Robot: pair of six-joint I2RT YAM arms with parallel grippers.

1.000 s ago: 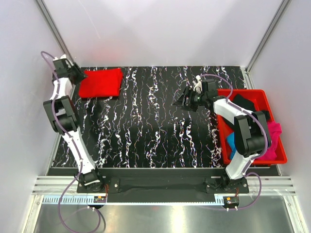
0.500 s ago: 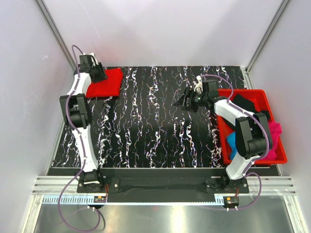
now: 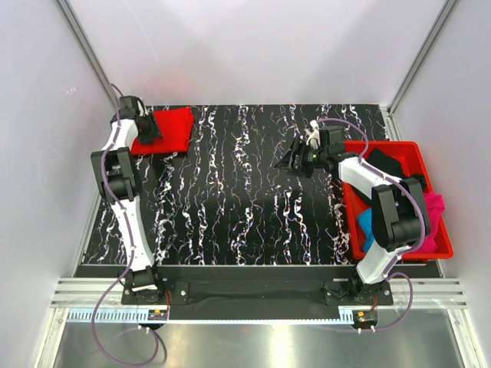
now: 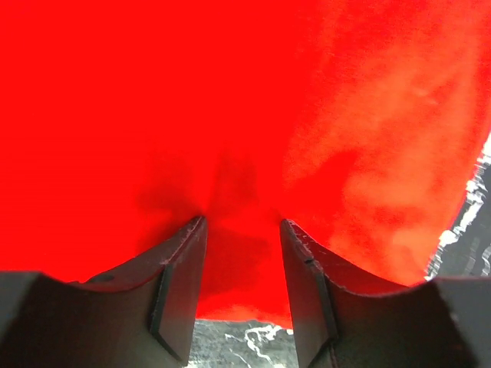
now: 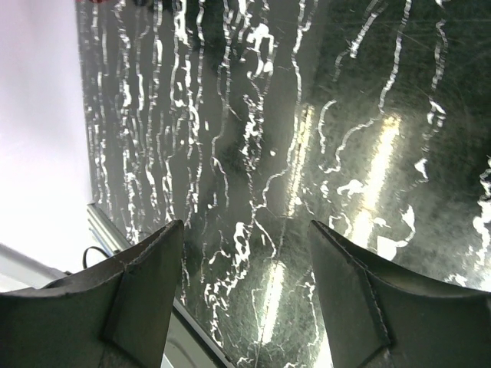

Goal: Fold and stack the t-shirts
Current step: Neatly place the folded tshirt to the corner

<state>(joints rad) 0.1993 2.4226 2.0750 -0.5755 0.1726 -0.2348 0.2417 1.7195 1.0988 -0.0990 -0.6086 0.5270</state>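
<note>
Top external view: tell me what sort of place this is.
Probably a robot lab test cell. Bare white walls on metal posts box in a black table. The left arm and right arm are bolted at its near edge, and a bin holds t-shirts.

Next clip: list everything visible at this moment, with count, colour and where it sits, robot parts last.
red t-shirt: 1, bright red, folded, far left corner of the table
black t-shirt: 1, black, far end of the bin
blue t-shirt: 1, blue, near-left part of the bin
pink t-shirt: 1, magenta-pink, right side of the bin
bin: 1, red, right edge of the table
table: 1, black with white veining
left hand: 1, black, fingers apart, on the red t-shirt
right hand: 1, black, open and empty, above bare table
</note>
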